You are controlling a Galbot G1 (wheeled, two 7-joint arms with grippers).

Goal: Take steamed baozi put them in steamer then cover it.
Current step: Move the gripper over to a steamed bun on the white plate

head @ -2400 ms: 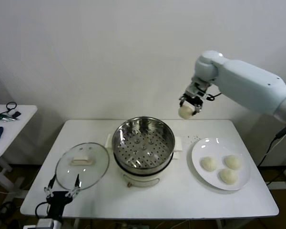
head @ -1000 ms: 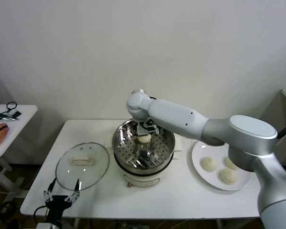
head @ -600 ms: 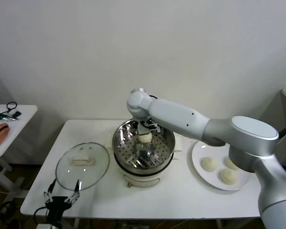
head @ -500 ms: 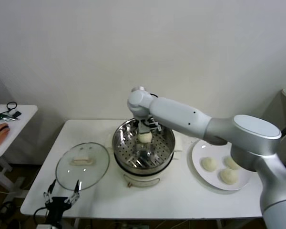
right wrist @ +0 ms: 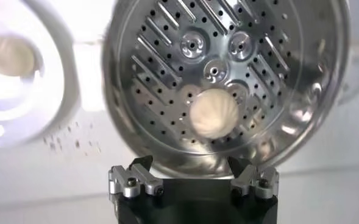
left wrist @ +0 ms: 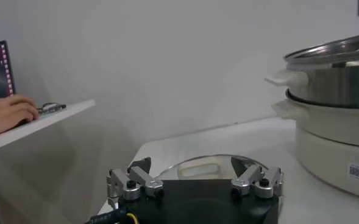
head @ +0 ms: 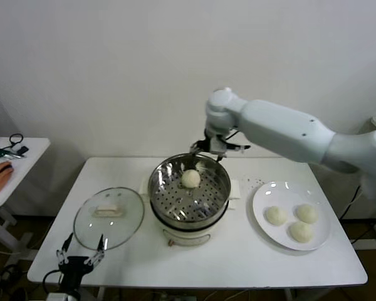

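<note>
— Where's the head camera looking?
— Down over the whole table [head: 238,263]. The right wrist view hangs above the steamer [right wrist: 228,79], looking in.
— And the left?
— Low, near the table edge, looking sideways at that steamer [left wrist: 337,131].

Right gripper [head: 214,148] raised, jaws spread; left gripper [head: 80,258] low (idle), open.

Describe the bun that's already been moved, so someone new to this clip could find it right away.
In the middle of the white table stands a big shiny steel steamer, between a glass lid on the robot's left and a white plate on its right. One cream-white bun sits alone on the steamer's perforated floor. The other three buns lie together on the plate.
</note>
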